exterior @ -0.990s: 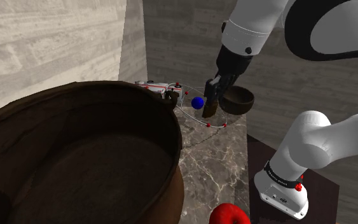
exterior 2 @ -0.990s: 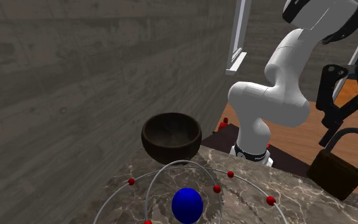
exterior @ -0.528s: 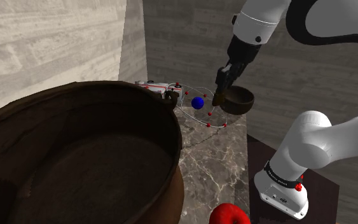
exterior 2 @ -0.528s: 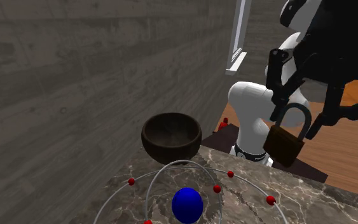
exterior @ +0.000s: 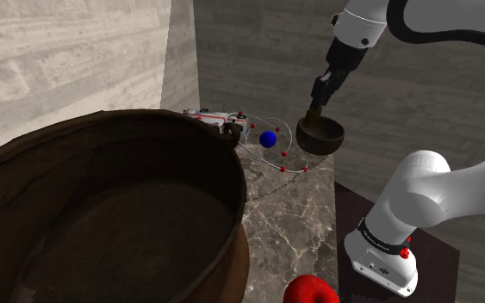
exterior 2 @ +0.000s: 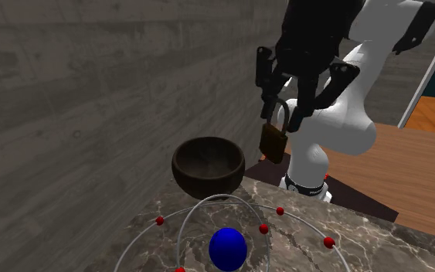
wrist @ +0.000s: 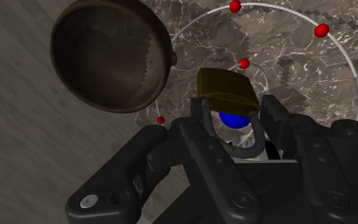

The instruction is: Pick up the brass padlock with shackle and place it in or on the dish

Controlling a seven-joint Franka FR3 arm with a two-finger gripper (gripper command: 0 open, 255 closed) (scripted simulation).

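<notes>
The brass padlock (exterior 2: 273, 141) hangs by its grey shackle from my black gripper (exterior 2: 289, 114), which is shut on the shackle. It is in the air, just above and beside the rim of the dark brown bowl-shaped dish (exterior 2: 208, 165) at the counter's far corner. In the shoulder view the gripper (exterior: 318, 102) holds the padlock (exterior: 314, 112) at the rim of the dish (exterior: 322, 136). In the wrist view the padlock body (wrist: 227, 89) sticks out past the fingers (wrist: 193, 137), with the dish (wrist: 110, 57) off to one side.
A wire atom model with a blue ball (exterior: 268, 138) and red beads stands on the marble counter (exterior: 275, 215) next to the dish. A big brown pot (exterior: 102, 215) looms close in front. A red object (exterior: 309, 291) lies at the near edge. Walls back the counter.
The gripper has carried the padlock up and across the counter towards the dish: up and right in the shoulder view, leftwards in the second exterior view.
</notes>
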